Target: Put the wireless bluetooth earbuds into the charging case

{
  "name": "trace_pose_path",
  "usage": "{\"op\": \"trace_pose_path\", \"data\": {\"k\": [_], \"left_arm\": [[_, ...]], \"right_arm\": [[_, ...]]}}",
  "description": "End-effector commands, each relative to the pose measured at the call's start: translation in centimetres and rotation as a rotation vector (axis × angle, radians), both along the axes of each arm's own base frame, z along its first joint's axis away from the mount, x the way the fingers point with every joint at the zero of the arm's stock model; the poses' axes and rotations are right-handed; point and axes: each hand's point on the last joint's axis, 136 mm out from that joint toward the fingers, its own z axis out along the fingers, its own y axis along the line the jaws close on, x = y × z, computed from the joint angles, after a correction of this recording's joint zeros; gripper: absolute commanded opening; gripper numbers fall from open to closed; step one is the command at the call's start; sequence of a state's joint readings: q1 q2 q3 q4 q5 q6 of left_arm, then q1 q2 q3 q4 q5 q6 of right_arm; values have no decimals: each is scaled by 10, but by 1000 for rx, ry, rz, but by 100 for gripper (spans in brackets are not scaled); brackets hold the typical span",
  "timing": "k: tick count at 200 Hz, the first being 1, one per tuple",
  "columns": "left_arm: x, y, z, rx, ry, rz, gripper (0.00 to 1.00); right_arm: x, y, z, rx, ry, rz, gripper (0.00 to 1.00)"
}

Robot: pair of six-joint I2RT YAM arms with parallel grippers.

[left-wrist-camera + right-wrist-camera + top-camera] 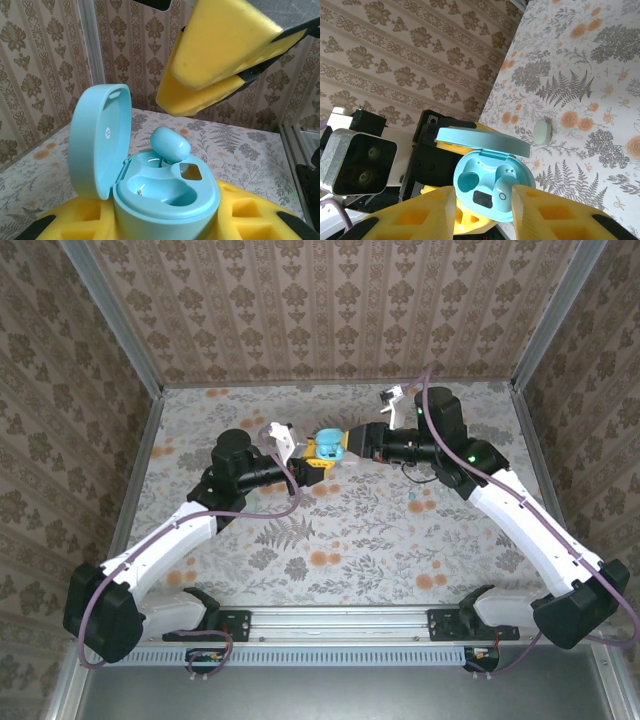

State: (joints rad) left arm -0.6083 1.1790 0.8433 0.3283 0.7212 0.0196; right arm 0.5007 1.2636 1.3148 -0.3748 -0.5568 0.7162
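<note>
The charging case (326, 446) is a teal oval held above the table with its lid (100, 140) swung open. My left gripper (314, 464) is shut on its base (165, 202), yellow pads (250, 215) on both sides. One teal earbud (170, 144) sits tilted in the far well, not fully seated; the near well (165, 187) is empty. My right gripper (485, 212) is open, its fingers (555, 215) just above the case (490, 192), one finger right beside the earbud (502, 192). A pale green, round thing (542, 132) lies on the table (415, 505).
The table has a fern and flower patterned cloth (340, 540), with wallpapered walls and metal posts (140, 350) around it. The arms' mounting rail (340, 625) runs along the near edge. The left wrist's camera block (357, 160) sits close behind the case.
</note>
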Motion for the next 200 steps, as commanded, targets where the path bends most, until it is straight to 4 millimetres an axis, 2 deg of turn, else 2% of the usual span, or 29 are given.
{"op": "trace_pose_path", "data": {"k": [1, 37, 152, 200], "left_arm": [[-1, -2, 19, -29, -61, -9, 26], [-2, -1, 19, -30, -63, -7, 26], [-2, -2, 18, -29, -58, -11, 26], [-1, -3, 18, -29, -56, -10, 26]], "right_arm": [[5, 1, -1, -27, 5, -25, 36], [8, 0, -8, -51, 19, -36, 37], [4, 18, -1, -24, -11, 46, 29], [1, 19, 0, -24, -28, 66, 30]]}}
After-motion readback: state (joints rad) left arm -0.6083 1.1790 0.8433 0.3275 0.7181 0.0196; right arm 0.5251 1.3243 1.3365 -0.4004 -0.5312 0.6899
